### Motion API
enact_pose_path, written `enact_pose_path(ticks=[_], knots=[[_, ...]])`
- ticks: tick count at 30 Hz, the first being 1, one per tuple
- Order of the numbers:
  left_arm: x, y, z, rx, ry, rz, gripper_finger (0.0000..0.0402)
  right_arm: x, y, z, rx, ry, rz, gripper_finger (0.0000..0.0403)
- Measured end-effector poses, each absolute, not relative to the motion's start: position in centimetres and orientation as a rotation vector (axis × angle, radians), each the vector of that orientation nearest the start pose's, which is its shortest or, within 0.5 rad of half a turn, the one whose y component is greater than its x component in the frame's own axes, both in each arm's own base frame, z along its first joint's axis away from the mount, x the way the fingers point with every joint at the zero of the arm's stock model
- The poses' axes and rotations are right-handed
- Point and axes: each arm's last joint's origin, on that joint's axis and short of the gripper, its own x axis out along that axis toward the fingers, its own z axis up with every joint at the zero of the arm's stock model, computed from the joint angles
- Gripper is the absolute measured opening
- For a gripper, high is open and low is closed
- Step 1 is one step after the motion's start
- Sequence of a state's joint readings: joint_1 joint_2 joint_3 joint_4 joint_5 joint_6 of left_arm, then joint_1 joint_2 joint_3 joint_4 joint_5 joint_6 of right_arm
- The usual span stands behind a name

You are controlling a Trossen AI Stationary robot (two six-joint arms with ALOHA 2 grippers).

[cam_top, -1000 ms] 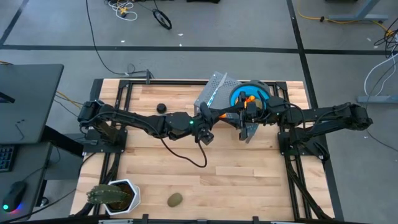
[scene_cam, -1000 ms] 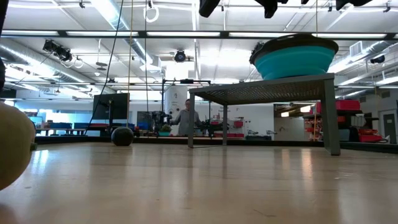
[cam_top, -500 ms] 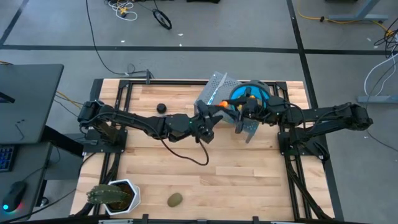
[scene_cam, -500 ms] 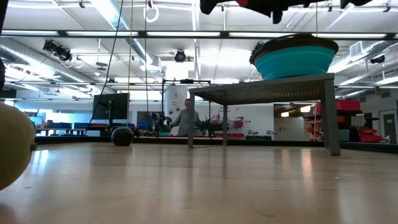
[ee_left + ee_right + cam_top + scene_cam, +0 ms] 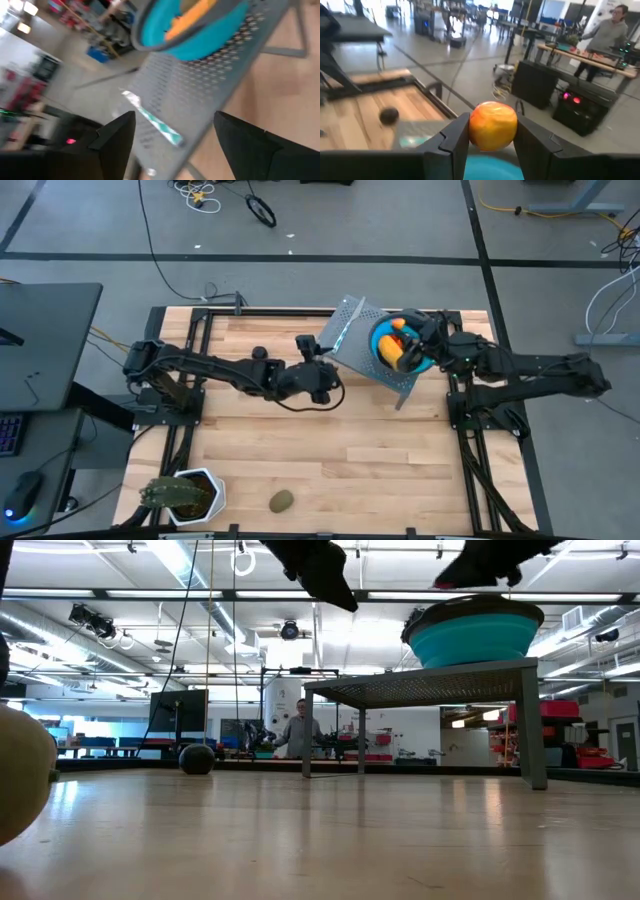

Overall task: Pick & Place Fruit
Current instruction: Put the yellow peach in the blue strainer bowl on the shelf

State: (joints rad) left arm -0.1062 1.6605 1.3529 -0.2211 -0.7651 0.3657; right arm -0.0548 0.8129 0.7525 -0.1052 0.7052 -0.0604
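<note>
A round orange-yellow fruit [image 5: 492,125] sits between the fingers of my right gripper [image 5: 492,137], which hovers over the blue bowl [image 5: 383,340] on the grey perforated stand [image 5: 352,350]. An orange piece [image 5: 192,20] lies in the bowl. My left gripper [image 5: 172,145] is open with nothing between its fingers, beside the stand's left end [image 5: 330,375]. A dark round fruit [image 5: 259,352] rests on the table at the far left. An olive-brown oval [image 5: 281,500] lies near the front edge. My right gripper pinches the orange-yellow fruit's two opposite sides [image 5: 472,127] between its two fingers. The fingers lie about level and point toward the table's far left. The fruit is lifted clear above the bowl [image 5: 485,172].
A thin pale-blue stick [image 5: 152,120] lies on the stand's grey top. A green spiky plant in a white pot [image 5: 185,495] stands at the near left corner. Bare wood lies between the stand and the front edge. A person [image 5: 612,30] stands at benches beyond the table.
My left gripper has drawn back from the stand toward the table's left, sunk a little and rolled. My right gripper has pulled back toward the table's right edge and swung round above the bowl.
</note>
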Motion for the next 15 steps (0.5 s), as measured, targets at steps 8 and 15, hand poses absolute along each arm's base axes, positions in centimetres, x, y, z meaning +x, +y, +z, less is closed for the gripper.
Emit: enact_pose_path(ticks=[8,15], knots=[[34.7,-1.5,30.3,0.385,0.737,0.507,0.027,15.8,-3.2,31.6,-0.153,0.322,-0.771,0.0145],[32.8,-1.4,29.9,0.261,0.769,0.455,0.027,15.7,-3.5,31.7,-0.158,0.32,-0.799,0.0173]])
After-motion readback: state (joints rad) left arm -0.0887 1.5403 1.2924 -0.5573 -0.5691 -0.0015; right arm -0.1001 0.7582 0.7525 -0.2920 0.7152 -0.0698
